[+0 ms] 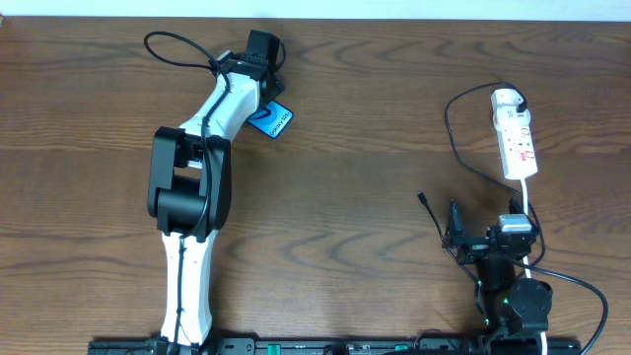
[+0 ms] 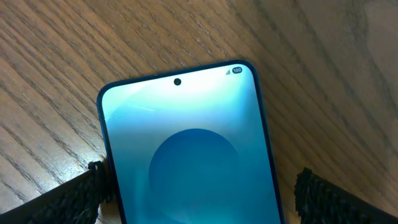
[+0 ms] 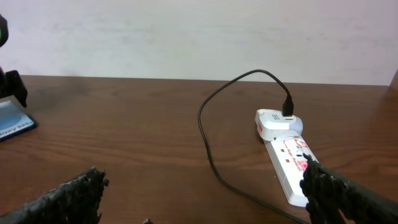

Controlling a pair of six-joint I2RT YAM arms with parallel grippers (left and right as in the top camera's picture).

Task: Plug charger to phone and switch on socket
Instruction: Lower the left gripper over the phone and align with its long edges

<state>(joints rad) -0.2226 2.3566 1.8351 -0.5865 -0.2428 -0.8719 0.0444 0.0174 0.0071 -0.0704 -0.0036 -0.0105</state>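
Note:
The phone (image 2: 193, 155) lies flat on the wooden table with its blue screen up. It also shows in the overhead view (image 1: 276, 120) and at the left edge of the right wrist view (image 3: 12, 121). My left gripper (image 1: 262, 97) is open and straddles it; the left finger touches its edge, the right finger stands apart. The charger cable (image 1: 452, 138) loops from a white adapter (image 1: 508, 99) in the socket (image 1: 518, 143); its plug tip (image 1: 422, 198) lies free on the table. My right gripper (image 1: 454, 234) is open and empty, just right of the tip.
The socket's thick white cord (image 1: 528, 212) runs down past my right arm. In the right wrist view the socket (image 3: 287, 167) and adapter (image 3: 277, 123) lie ahead on the right, with the black cable (image 3: 208, 146) curving across the middle. A black cable (image 1: 173, 44) loops behind my left arm.

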